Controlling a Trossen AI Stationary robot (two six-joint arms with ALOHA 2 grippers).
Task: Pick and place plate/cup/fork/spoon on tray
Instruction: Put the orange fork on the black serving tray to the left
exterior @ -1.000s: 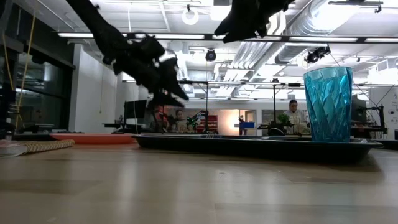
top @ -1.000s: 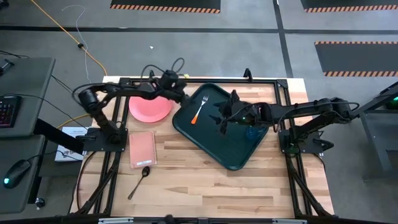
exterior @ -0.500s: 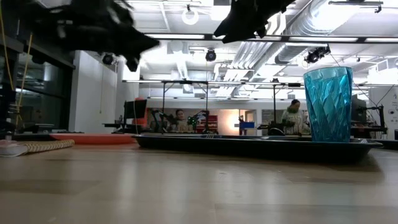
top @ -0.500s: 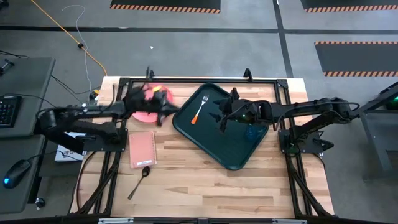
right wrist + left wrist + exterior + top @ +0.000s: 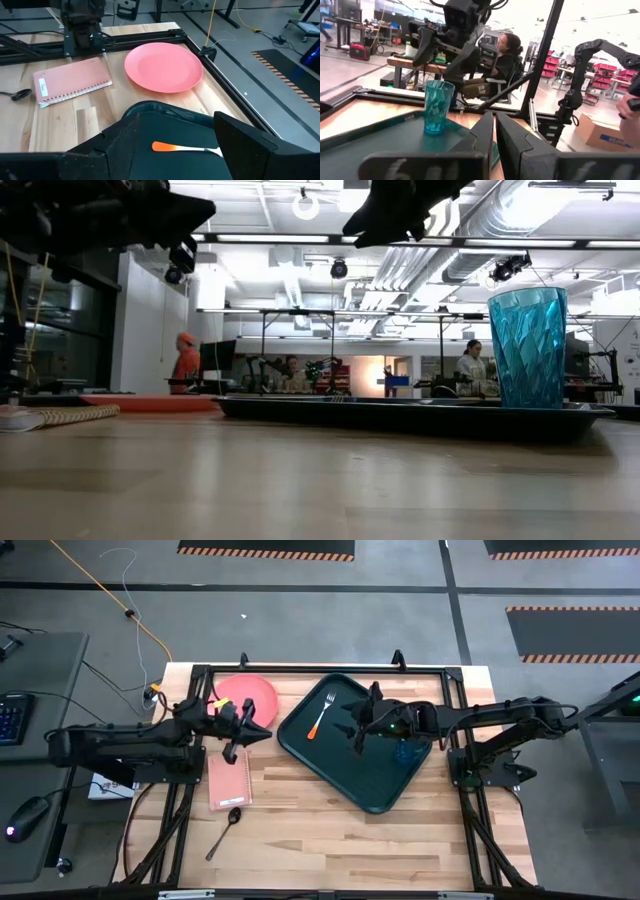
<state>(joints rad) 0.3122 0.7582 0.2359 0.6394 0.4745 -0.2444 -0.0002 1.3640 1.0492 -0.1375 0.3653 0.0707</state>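
The green tray [image 5: 372,775] lies slantwise at the table's middle. On it lie the orange-handled fork [image 5: 320,719] and the teal cup [image 5: 527,346], which stands upright on its base. The pink plate [image 5: 248,692] lies flat at the far left, the dark spoon [image 5: 225,829] near the front left. My left gripper [image 5: 262,732] hangs shut and level between plate and notebook, holding nothing. My right gripper [image 5: 360,726] hovers open over the tray, above the fork [image 5: 186,147].
A pink spiral notebook [image 5: 229,778] lies left of the tray, between plate and spoon. A black frame [image 5: 300,668] runs around the table's far and side edges. Bare wood [image 5: 320,840] stretches along the near side. People are in the room behind the table.
My left gripper has drawn back from the tray's far-left corner toward the table's left edge, rising and tipping from a downward slant to level. Plate, fork, cup and tray have stayed where they were.
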